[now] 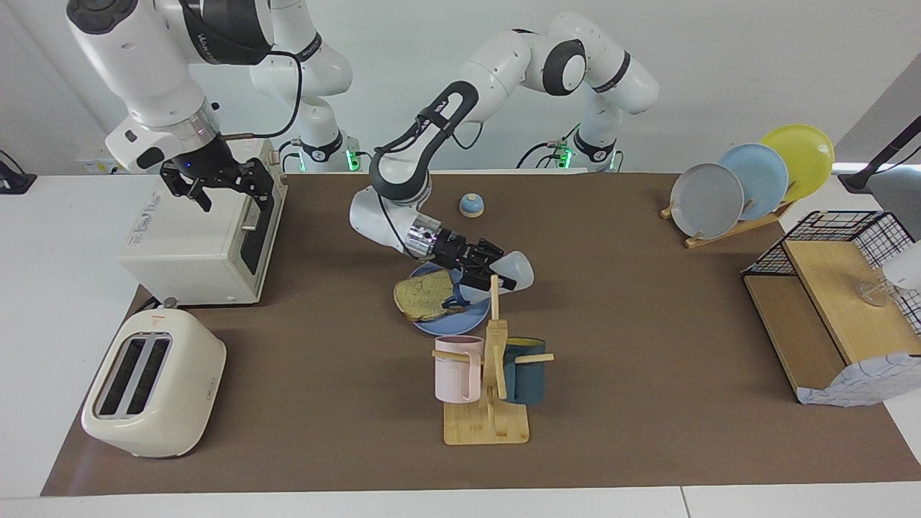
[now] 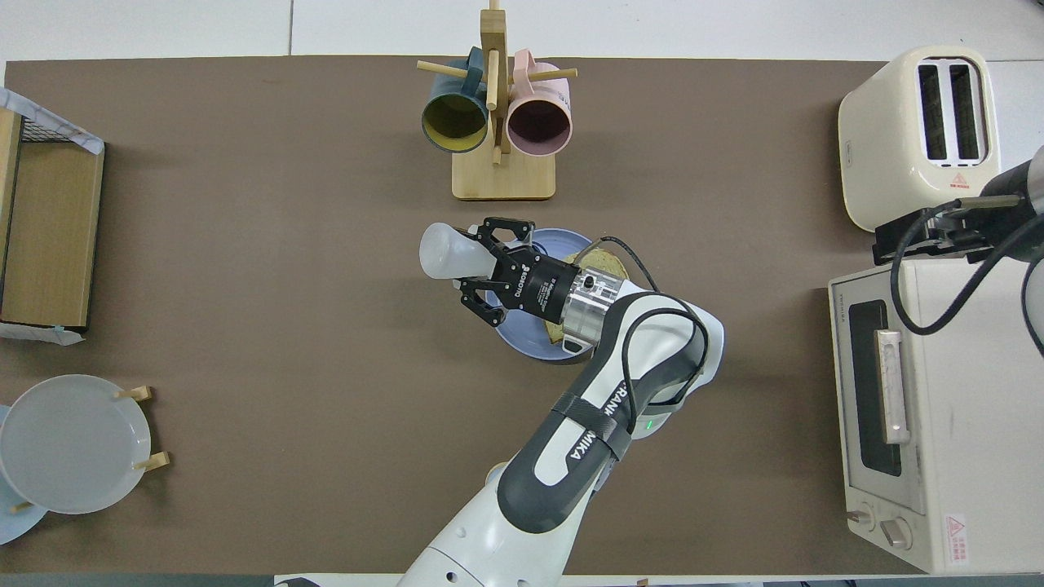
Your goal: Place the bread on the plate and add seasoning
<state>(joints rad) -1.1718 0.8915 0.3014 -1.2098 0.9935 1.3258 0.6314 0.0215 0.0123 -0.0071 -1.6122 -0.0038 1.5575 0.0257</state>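
— Where is the bread (image 1: 428, 297) found?

— It is laid on the plate (image 1: 460, 321), overhanging the rim toward the right arm's end of the tabletop (image 1: 647, 345). The plate is set near the middle of the tabletop, just nearer to the robots than the mug rack (image 1: 488, 388), by which a pink mug (image 1: 456, 368) and a dark teal mug (image 1: 524, 370) are carried.

— And the seasoning (image 1: 512, 270)?

— It is held tipped on its side over the plate's rim by the left pincer (image 1: 481, 267), whose fingers (image 2: 500, 232) are clamped around the bottle's neck. The white body is pointed toward the left arm's end of the tabletop; the capped end is turned toward the bread.

— What is seen of the right pincer (image 1: 216, 183)?

— It is hung over the toaster oven (image 1: 198, 230) at the corner of the tabletop by the right arm's base, with its fingers spread apart and nothing between them.

— What else is placed about?

— A toaster (image 1: 152, 383) is stood at the corner farthest from the robots at the right arm's end, and a small bell (image 1: 471, 206) is set near the edge closest to the robots.
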